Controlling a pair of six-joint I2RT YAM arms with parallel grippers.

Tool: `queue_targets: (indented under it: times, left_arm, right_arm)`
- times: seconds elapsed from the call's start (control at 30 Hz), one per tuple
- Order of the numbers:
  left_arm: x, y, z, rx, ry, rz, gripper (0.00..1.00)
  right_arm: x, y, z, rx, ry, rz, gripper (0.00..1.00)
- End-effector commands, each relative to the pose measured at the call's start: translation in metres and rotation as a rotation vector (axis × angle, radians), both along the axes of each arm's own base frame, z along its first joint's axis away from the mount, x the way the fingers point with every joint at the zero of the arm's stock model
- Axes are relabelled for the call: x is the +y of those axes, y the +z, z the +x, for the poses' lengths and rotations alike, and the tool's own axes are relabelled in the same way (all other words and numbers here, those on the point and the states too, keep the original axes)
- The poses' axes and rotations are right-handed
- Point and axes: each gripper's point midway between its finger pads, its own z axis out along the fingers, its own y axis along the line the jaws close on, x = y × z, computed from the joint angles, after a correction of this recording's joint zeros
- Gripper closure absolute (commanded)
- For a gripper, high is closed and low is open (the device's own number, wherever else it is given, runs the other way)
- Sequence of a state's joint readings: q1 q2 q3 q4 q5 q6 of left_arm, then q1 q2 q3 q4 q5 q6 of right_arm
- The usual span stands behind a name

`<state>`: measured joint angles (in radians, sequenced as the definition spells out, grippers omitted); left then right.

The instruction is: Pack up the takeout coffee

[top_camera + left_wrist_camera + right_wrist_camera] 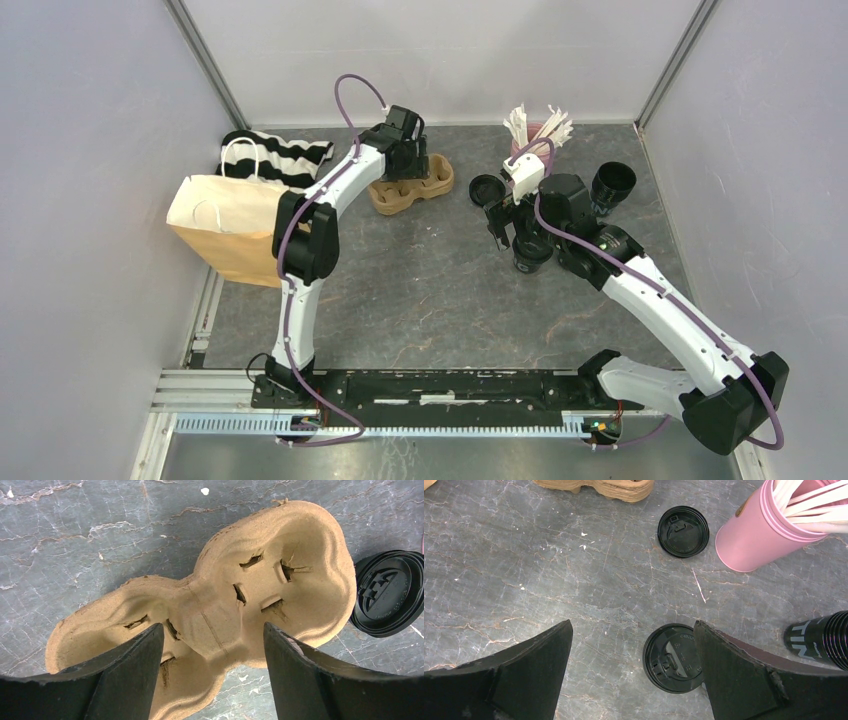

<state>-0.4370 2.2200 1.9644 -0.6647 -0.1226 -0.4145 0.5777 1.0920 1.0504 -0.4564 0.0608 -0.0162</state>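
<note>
On the grey table: both grippers wide, coffee on the right

Across the back left of the grey stone-patterned table [430, 290] we see a tan paper bag with white handles [225, 225] resting beside a black-and-white striped cloth [285, 155]. Next in size, the brown two-hole pulp carrier tray [320, 520] sits at the back centre. Over its narrow waist we find the left gripper [212, 627], its jaws spread wide and holding nothing. We cannot tell whether its fingers touch the pulp. To the right stands a pink cup [749, 540] filled with white sticks [809, 505]. Near it, towards the right wall, is an open-mouthed black disposable cup [612, 185] with pale lettering. A lidded black disposable cup [671, 657] stands below the right gripper [633, 625], whose jaws also gape wide and empty; the cup is nearer one finger than the other. Between tray and pink cup lies a loose round black plastic lid [683, 531], just beside the tray.
</note>
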Motion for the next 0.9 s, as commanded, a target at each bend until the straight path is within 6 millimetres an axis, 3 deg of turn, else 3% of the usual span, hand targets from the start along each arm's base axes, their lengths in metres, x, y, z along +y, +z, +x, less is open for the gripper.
queue_targets:
  times: [0.0, 0.23, 0.4, 0.7, 0.87]
  left_arm:
    - [0.001, 0.013, 0.010, -0.047, -0.042, 0.026, 0.24]
    - [0.002, 0.012, 0.012, -0.046, -0.045, 0.042, 0.34]
    - [0.001, 0.003, 0.010, -0.009, -0.057, 0.048, 0.28]
    - [0.001, 0.007, 0.012, -0.026, -0.050, 0.049, 0.40]
    - [0.001, 0.014, 0.012, -0.036, -0.050, 0.036, 0.36]
  right_arm:
    - [0.000, 0.013, 0.004, -0.048, -0.009, 0.029, 0.02]
    - [0.001, 0.013, 0.004, -0.045, -0.005, 0.030, 0.02]
    - [0.002, 0.013, 0.004, -0.046, -0.004, 0.032, 0.02]
    - [0.002, 0.013, 0.003, -0.044, 0.000, 0.038, 0.02]
    - [0.002, 0.013, 0.002, -0.044, 0.001, 0.038, 0.02]
